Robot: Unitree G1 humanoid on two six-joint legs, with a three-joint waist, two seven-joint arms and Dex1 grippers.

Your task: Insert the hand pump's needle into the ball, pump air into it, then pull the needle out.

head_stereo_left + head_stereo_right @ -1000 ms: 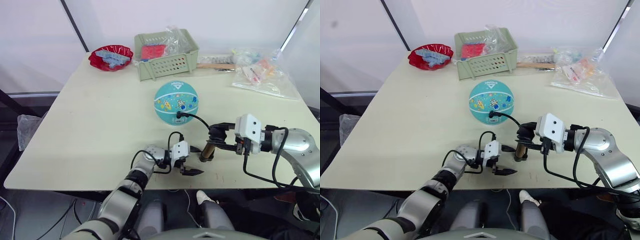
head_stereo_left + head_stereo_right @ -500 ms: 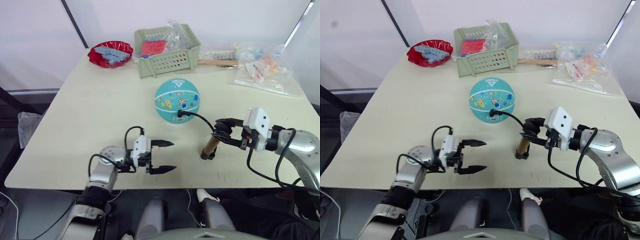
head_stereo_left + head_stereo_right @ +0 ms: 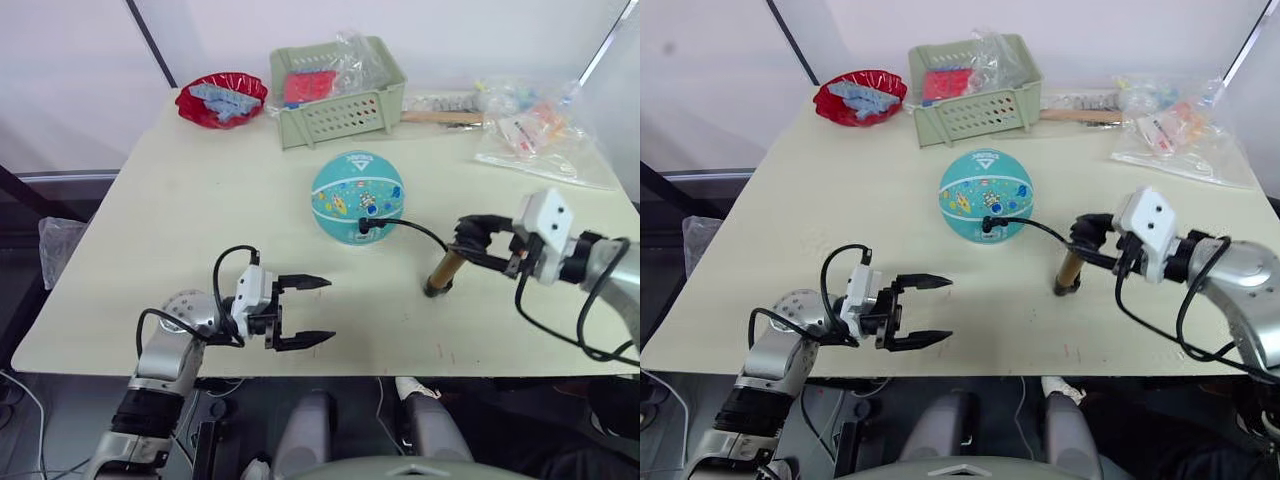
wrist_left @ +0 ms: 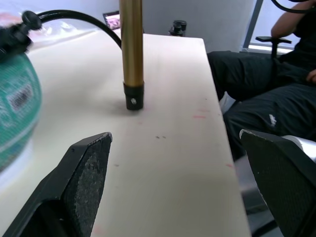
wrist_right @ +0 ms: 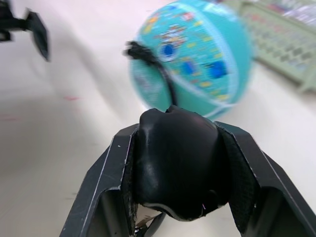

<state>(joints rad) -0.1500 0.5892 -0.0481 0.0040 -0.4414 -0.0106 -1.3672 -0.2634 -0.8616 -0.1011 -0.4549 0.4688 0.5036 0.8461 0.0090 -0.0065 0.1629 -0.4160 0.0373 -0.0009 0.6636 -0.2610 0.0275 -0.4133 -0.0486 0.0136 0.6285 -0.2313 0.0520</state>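
Observation:
The teal ball (image 3: pixel 357 196) rests mid-table. A small black fitting (image 3: pixel 363 226) sits pressed against its near side; the needle's pin is hidden. From there a thin black hose (image 3: pixel 420 230) arcs to the hand pump (image 3: pixel 445 271), which stands tilted on its black base cap. My right gripper (image 3: pixel 468 238) is shut on the pump's black handle (image 5: pixel 177 163). My left gripper (image 3: pixel 306 312) hovers open near the table's front edge, well left of the pump, holding nothing. The left wrist view looks between its fingers (image 4: pixel 89 168) at the brass cylinder (image 4: pixel 132 49).
A green basket (image 3: pixel 335 95), a red bowl (image 3: pixel 222 98) and a wooden stick (image 3: pixel 445 117) stand along the far edge. Clear plastic bags (image 3: pixel 540 140) lie at the far right. A seated person (image 4: pixel 276 74) is beyond the table's right side.
My left gripper has drawn back to the left, away from the pump's base, and stays open. The right gripper has carried the pump a little to the right. The camera shifted slightly.

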